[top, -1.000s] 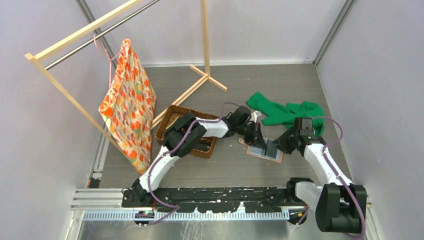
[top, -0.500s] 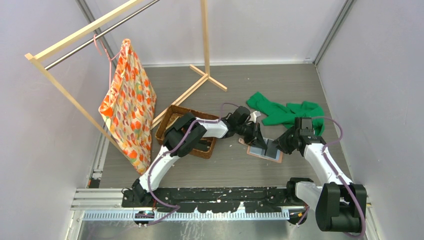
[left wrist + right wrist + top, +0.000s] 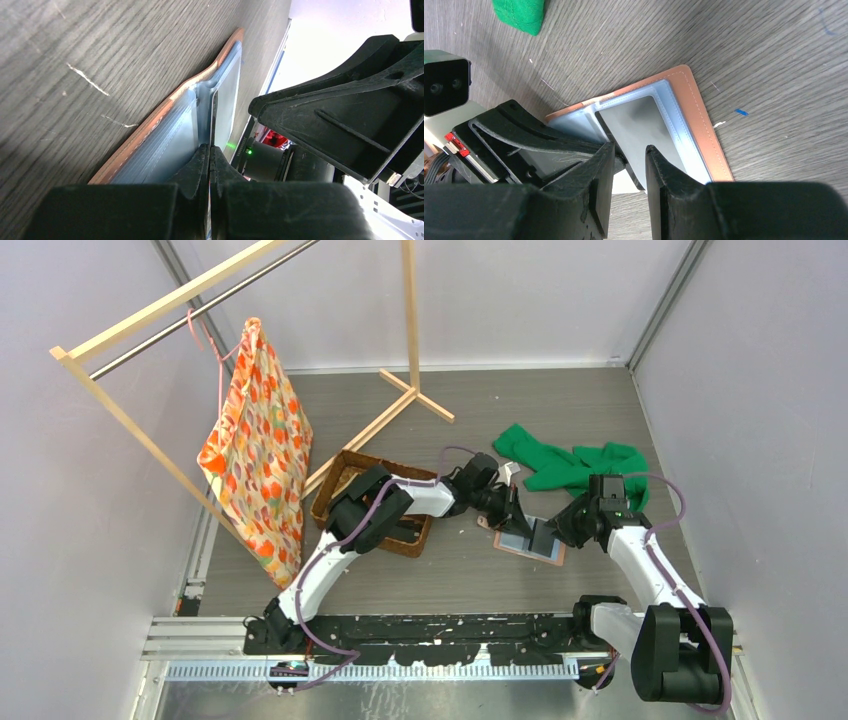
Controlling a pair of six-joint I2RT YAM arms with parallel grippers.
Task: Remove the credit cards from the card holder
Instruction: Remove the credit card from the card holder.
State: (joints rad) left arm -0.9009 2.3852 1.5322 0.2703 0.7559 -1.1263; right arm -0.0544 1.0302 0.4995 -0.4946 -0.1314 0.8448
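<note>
Card holder [image 3: 702, 131] lies open on surface [image 3: 774, 50], between both arms. Left end effector [image 3: 209, 150] clenched on thin grey card [image 3: 640, 126] edge. Right end effector [image 3: 629, 152] jaws apart, just beside it.

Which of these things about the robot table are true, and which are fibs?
The salmon-pink leather card holder lies open on the grey wooden table. True.
The left gripper stands wide open. False: it is shut, pinching what looks like a thin grey card.
The crumpled green cloth covers the card holder. False: it lies apart, farther back.
The brown woven basket sits near the left arm. True.
</note>
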